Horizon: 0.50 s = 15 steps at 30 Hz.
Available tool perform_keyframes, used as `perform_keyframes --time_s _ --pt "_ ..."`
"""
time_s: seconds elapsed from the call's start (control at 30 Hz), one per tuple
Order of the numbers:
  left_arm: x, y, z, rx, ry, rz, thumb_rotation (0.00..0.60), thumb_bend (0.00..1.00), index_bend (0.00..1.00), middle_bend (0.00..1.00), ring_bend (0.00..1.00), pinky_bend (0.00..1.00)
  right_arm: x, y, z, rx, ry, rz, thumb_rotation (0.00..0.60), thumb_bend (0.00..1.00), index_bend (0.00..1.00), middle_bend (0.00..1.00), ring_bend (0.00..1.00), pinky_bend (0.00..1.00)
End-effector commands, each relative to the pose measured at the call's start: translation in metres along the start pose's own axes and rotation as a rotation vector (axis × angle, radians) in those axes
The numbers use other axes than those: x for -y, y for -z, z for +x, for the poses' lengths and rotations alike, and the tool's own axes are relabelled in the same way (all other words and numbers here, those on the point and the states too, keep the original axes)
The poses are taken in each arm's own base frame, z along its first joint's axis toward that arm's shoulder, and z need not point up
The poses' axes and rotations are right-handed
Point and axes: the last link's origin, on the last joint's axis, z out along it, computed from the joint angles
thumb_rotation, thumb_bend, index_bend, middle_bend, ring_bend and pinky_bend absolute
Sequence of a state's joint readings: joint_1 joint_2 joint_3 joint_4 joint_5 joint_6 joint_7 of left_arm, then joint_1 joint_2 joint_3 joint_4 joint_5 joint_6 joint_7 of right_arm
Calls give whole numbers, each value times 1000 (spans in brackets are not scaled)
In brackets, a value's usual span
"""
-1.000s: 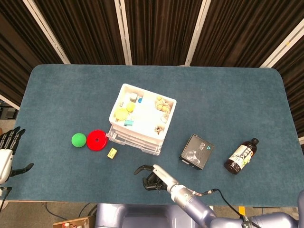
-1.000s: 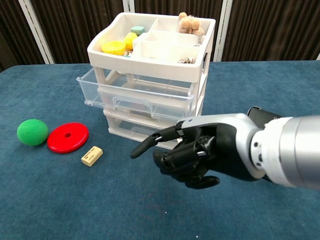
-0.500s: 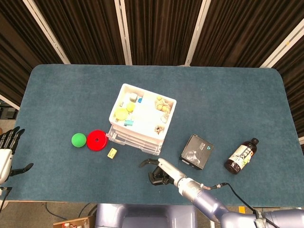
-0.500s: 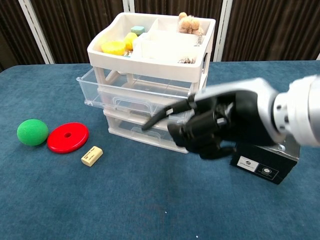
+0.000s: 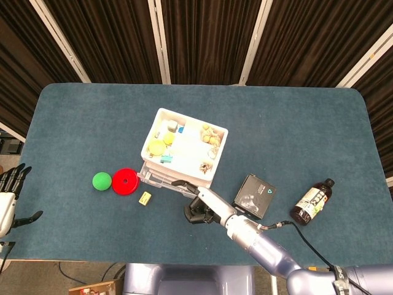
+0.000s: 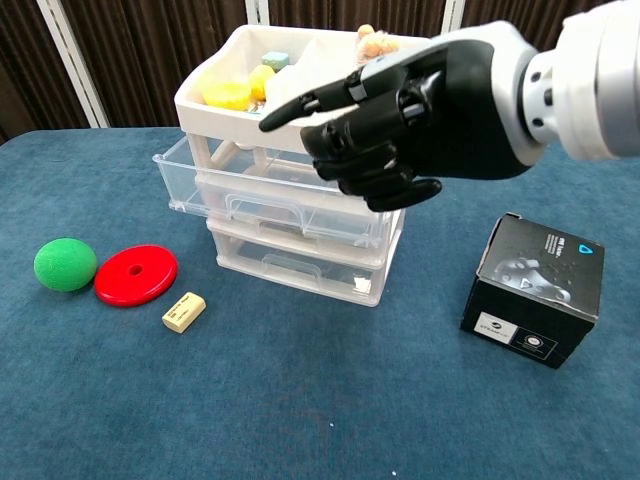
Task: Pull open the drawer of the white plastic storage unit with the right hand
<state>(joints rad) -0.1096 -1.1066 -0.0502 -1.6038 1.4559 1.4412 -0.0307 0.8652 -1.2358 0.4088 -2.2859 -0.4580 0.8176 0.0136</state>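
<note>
With fingers curled on nothing, one extended, my right hand (image 6: 400, 130) hovers before the drawer (image 6: 270, 190), to hook its handle.

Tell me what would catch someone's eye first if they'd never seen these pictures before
The big black and silver right robot hand fills the upper chest view, fingers curled with one pointing left, in front of the white storage unit. The unit's upper clear drawer sticks out a little, and its top tray holds small yellow bits. Left of it on the blue table lie a green ball and a red disc; a black box sits right.
</note>
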Motion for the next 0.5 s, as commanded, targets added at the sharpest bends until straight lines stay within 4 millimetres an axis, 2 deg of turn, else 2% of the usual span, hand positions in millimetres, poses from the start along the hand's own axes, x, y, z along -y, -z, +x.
perform_keyframes --time_s 0.03,0.27,0.5 --pt "0 0 0 2 1 0 600 0 42 0 0 66 -8 -5 -2 1 30 -37 600 699 109 958 885 963" --pt "0 0 -1 6 1 -1 600 0 41 0 0 67 -20 -17 -8 -23 115 -80 600 699 51 959 885 963" --pt "0 -1 -1 6 2 -1 600 0 41 0 0 66 -20 -24 -9 -50 126 -95 600 699 44 958 887 963"
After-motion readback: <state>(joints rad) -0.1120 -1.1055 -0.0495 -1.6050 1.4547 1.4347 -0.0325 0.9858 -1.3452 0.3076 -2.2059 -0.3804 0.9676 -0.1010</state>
